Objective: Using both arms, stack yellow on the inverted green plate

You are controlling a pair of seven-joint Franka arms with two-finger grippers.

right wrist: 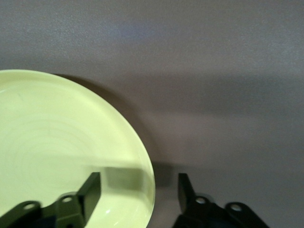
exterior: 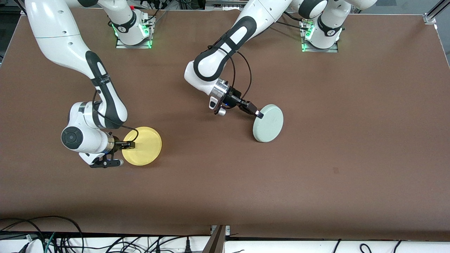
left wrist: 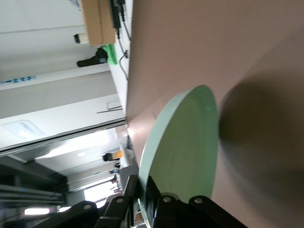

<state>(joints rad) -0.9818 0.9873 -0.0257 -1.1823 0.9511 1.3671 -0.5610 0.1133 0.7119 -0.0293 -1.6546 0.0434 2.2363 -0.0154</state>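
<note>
The green plate (exterior: 269,123) is tipped up steeply near the middle of the brown table, its flat underside showing. My left gripper (exterior: 259,114) is shut on its upper rim. In the left wrist view the rim of the green plate (left wrist: 185,147) sits clamped between the left gripper (left wrist: 145,184) fingers. The yellow plate (exterior: 145,146) lies right way up toward the right arm's end of the table. My right gripper (exterior: 130,144) is low at its edge and open. In the right wrist view the right gripper (right wrist: 140,186) straddles the yellow plate (right wrist: 57,142) rim, one finger over the inside, one outside.
The two arm bases (exterior: 133,33) (exterior: 320,37) stand along the table edge farthest from the front camera. Loose cables (exterior: 52,235) lie below the nearest table edge. Bare brown tabletop (exterior: 211,175) lies between and around the plates.
</note>
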